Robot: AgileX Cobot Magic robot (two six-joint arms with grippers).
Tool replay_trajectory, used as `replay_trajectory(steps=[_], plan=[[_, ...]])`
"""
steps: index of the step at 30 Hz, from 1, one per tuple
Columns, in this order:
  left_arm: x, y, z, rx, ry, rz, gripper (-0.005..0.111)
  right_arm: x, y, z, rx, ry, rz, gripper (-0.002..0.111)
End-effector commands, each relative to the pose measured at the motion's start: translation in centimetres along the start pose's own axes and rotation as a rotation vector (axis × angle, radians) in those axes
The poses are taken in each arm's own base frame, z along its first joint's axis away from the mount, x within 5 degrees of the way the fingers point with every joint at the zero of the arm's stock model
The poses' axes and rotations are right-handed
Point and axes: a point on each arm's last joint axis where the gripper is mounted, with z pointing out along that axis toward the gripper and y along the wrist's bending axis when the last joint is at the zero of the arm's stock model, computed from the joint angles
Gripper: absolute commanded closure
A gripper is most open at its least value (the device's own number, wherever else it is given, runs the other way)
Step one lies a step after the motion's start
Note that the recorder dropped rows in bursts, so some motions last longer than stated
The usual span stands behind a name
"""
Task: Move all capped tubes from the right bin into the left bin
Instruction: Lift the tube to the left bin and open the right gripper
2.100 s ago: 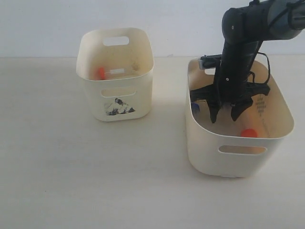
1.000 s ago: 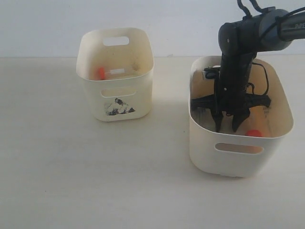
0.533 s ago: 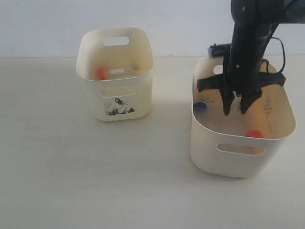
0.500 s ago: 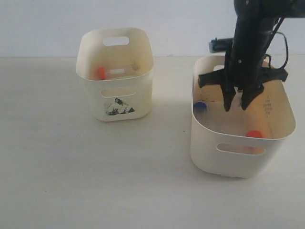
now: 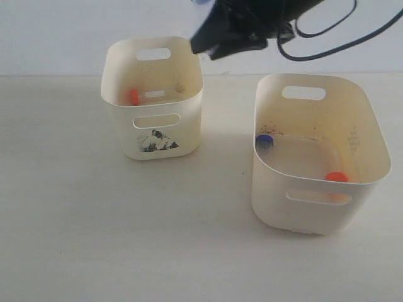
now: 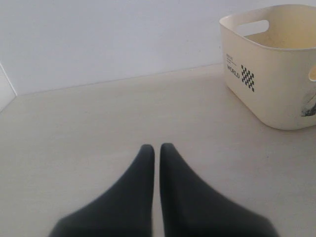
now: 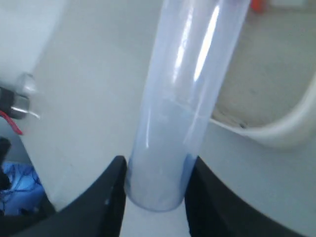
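Observation:
My right gripper (image 7: 155,168) is shut on a clear capped tube (image 7: 187,98), its round end pinched between the fingers; the cap lies outside the right wrist view. In the exterior view that gripper (image 5: 206,45) hangs over the back right rim of the left bin (image 5: 151,135). A tube with an orange-red cap (image 5: 133,96) lies inside that bin. The right bin (image 5: 315,207) holds a blue cap (image 5: 264,140) by its left wall and an orange-red cap (image 5: 335,177) near the front. My left gripper (image 6: 157,148) is shut, empty, well above the table.
A bit of blue (image 5: 201,2) shows at the top edge above the right arm. Black cables (image 5: 327,38) loop over the table behind the right bin. The left wrist view shows the left bin's side (image 6: 266,84) with a checkered print.
The right gripper has risen out of the right bin and swung left, now hanging over the left bin with a tube in it. The right bin shifted slightly.

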Motion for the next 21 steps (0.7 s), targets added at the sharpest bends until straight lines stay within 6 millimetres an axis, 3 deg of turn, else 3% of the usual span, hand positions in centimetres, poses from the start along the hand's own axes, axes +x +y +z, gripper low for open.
replay_trajectory(steps=[1, 5, 10, 11, 12, 14, 15, 21], plan=[[-0.2, 0.0, -0.1, -0.002, -0.014, -0.013, 0.102, -1.0, 0.8, 3.4, -0.037, -0.146, -0.05, 0.108], [-0.2, 0.0, -0.1, -0.002, -0.014, -0.013, 0.102, -1.2, 0.5, 7.0, 0.06, -0.229, -0.072, 0.101], [-0.2, 0.0, -0.1, -0.002, -0.014, -0.013, 0.102, -1.0, -0.9, 9.2, 0.117, -0.256, -0.028, 0.054], [-0.2, 0.0, -0.1, -0.002, -0.014, -0.013, 0.102, -1.0, -1.0, 9.3, 0.117, -0.256, -0.013, 0.053], [-0.2, 0.0, -0.1, -0.002, -0.014, -0.013, 0.102, -1.0, -1.0, 9.3, 0.115, -0.257, 0.007, 0.058], [-0.2, 0.0, -0.1, -0.002, -0.014, -0.013, 0.102, -1.0, -0.7, 9.0, 0.108, -0.261, 0.018, 0.083], [-0.2, 0.0, -0.1, -0.002, -0.014, -0.013, 0.102, -1.2, -0.4, 8.6, 0.108, -0.268, 0.009, 0.105], [-0.2, 0.0, -0.1, -0.002, -0.014, -0.013, 0.102, -2.4, 1.4, 4.1, 0.114, -0.344, 0.035, 0.109]])
